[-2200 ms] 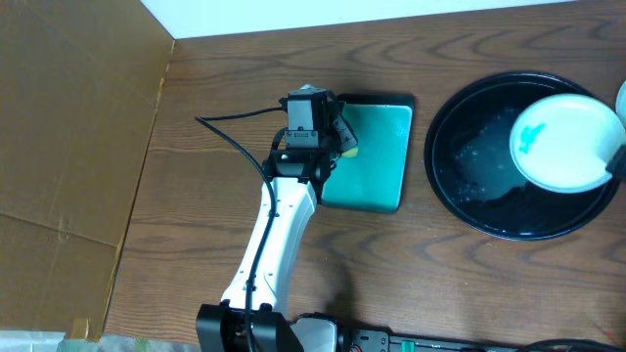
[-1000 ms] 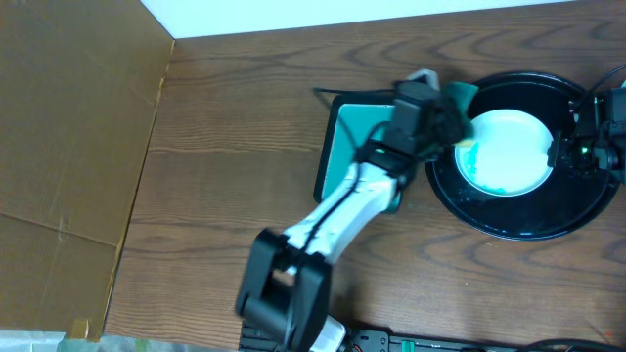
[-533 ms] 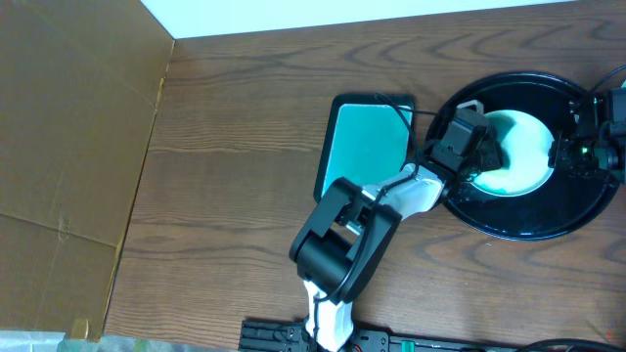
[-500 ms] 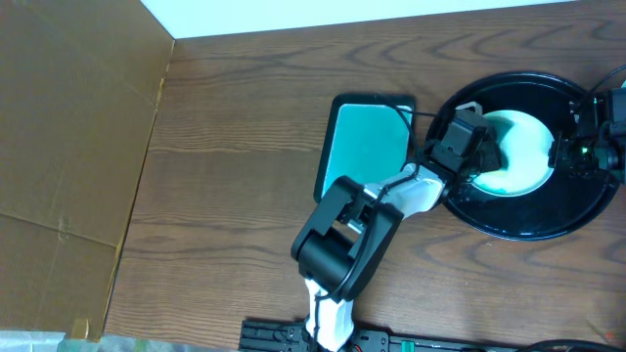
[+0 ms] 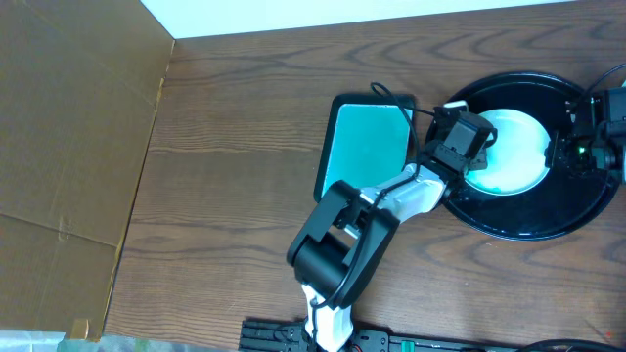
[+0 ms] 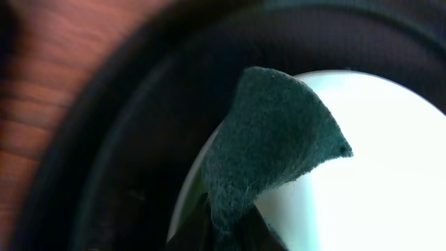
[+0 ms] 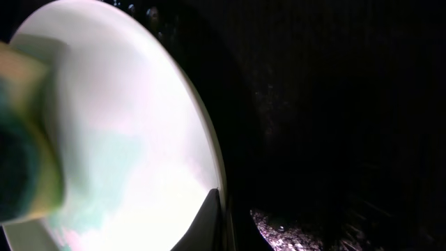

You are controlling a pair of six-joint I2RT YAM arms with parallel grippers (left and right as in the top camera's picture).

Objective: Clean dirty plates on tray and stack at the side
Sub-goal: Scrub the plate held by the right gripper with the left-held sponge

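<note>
Wood-grain desk point(image 5: 245, 127): black tray point(image 5: 509, 220) at frame right, one plate point(image 5: 518, 156) on it. Left gripper point(image 5: 476, 149) clenched on sponge point(image 6: 272, 146), over plate's left part. Right gripper point(image 5: 579, 152) at plate's right rim, grip state cannot be told.

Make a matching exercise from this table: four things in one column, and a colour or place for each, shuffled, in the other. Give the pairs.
1. plate
2. tray
3. rectangular dish
4. scouring pad

A. teal inside
B. glossy black
C. dark green, fuzzy
D. white, lying on the tray

Pairs: 1-D, 2-B, 3-A, 4-C.
</note>
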